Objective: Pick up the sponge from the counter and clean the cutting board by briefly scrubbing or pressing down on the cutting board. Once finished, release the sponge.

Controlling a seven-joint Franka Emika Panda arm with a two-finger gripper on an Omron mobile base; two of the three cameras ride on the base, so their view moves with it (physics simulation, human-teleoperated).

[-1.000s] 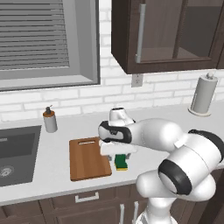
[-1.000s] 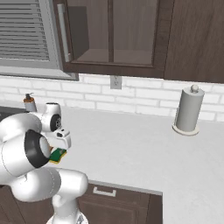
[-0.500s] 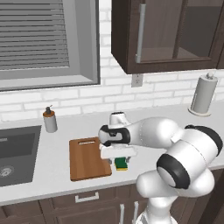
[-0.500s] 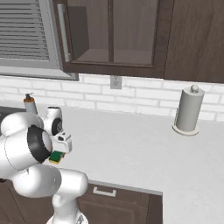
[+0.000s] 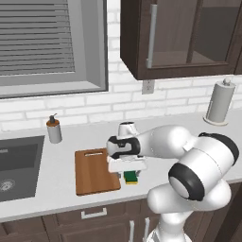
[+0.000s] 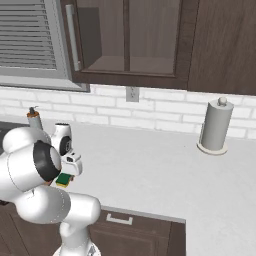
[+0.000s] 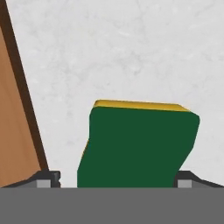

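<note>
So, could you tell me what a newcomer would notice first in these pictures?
Probably the big white arm bending low over the counter, its gripper right above the green sponge. The sponge lies beside the reddish-brown cutting board, and in the hand view it sits between the fingers, which are open.

Over the last second the tool (image 5: 126, 171) has come down toward the surface (image 5: 61, 189), from above the sponge (image 5: 131, 177) until it sits low over it, just right of the cutting board (image 5: 96, 171). In the left base view the hand now hides more of the sponge than it did, leaving only its near end showing. In the right base view the hand has also sunk a little and the sponge (image 6: 63, 179) peeks out beneath it. In the hand view the sponge (image 7: 138, 146) lies between the two finger tips.
</note>
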